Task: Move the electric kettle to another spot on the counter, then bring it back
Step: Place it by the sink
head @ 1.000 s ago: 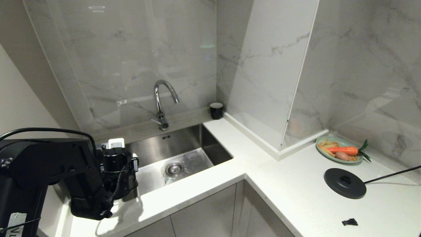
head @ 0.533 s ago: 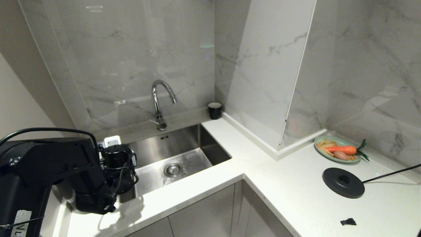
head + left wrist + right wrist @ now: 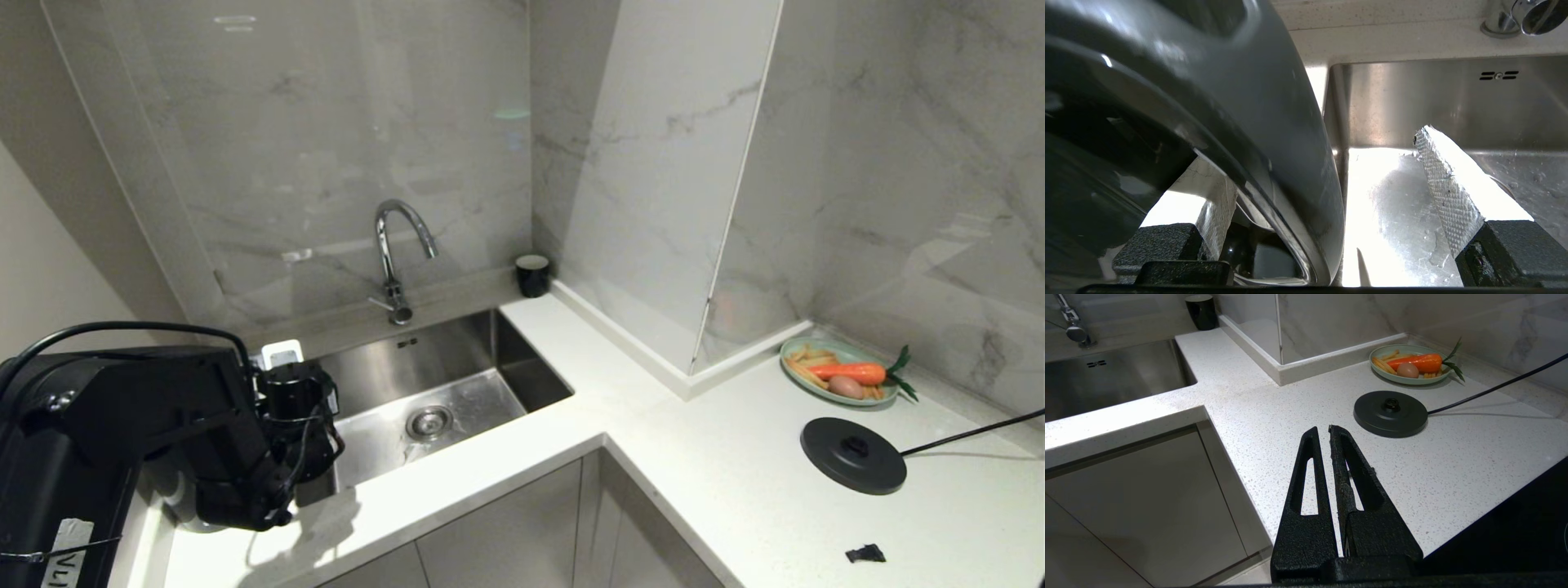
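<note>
Kettle parked left of the sink, left gripper spread around its handle.

Nearest, the right gripper (image 3: 1327,430) hangs idle with its fingers pressed together over the desk (image 3: 735,474). At the near left, the left gripper (image 3: 1331,179) stands released: one finger (image 3: 1447,192) shows over the sink (image 3: 441,384), the other tucked behind the loop handle of the electric kettle (image 3: 1180,94), which seems to rest on the desk's left strip beside the basin. To do this step well, I'd center the handle between the fingers before clenching, then lift straight up. Farther right lies the base disc (image 3: 853,454), then the plate of vegetables (image 3: 841,371); the black cup (image 3: 533,274) stands far back.
</note>
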Robot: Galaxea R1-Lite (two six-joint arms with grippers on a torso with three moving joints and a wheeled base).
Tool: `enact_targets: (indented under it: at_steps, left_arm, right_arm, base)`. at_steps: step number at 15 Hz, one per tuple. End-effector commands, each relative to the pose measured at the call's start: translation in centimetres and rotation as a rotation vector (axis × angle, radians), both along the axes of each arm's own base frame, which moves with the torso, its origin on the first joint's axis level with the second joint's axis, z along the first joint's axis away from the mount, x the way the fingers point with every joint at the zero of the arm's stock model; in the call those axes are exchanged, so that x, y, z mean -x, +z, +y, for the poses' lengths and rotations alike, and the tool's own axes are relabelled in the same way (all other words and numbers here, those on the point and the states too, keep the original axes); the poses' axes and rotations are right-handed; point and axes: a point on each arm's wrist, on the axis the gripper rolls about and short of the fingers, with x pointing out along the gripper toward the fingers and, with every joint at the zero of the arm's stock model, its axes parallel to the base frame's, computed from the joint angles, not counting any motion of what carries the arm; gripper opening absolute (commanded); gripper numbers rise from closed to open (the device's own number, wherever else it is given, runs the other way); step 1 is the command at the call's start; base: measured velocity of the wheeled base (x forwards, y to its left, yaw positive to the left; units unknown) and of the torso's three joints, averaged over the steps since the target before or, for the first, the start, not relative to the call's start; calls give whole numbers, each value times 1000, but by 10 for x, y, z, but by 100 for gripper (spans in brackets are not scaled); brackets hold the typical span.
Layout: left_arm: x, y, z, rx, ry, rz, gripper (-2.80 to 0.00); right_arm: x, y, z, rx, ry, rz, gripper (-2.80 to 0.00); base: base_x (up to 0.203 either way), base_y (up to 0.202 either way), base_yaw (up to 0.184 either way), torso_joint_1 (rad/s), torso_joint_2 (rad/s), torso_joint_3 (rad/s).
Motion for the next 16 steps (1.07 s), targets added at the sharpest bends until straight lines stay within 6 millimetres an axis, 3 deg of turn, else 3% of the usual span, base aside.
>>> enact_targets:
  at_steps: [1, 4, 7, 8, 12, 16]
  left_arm:
    - [1, -11, 31, 1, 84, 22, 0]
    - [19, 1, 21, 21, 13, 44, 0]
    - [44, 3, -6, 59, -71, 56, 0]
    - [43, 7, -8, 55, -80, -7, 0]
    - [41, -13, -4, 8, -78, 58, 0]
    - [27, -2, -10, -27, -105, 17, 0]
  right_arm:
    - [0, 0, 0, 1, 1, 1, -280]
    - [0, 0, 0, 2, 2, 1, -280]
    - [0, 0, 0, 2, 2, 1, -280]
    - [0, 0, 0, 1, 2, 1, -280]
    - [0, 0, 0, 2, 2, 1, -280]
    - [0, 0, 0, 2, 2, 1, -280]
  base:
    - [0, 0, 0, 0, 0, 0]
    - [0, 0, 0, 0, 0, 0]
    - [0, 0, 0, 0, 0, 0]
    - [0, 0, 0, 0, 0, 0]
    - [0, 0, 0, 0, 0, 0]
    - [0, 0, 0, 0, 0, 0]
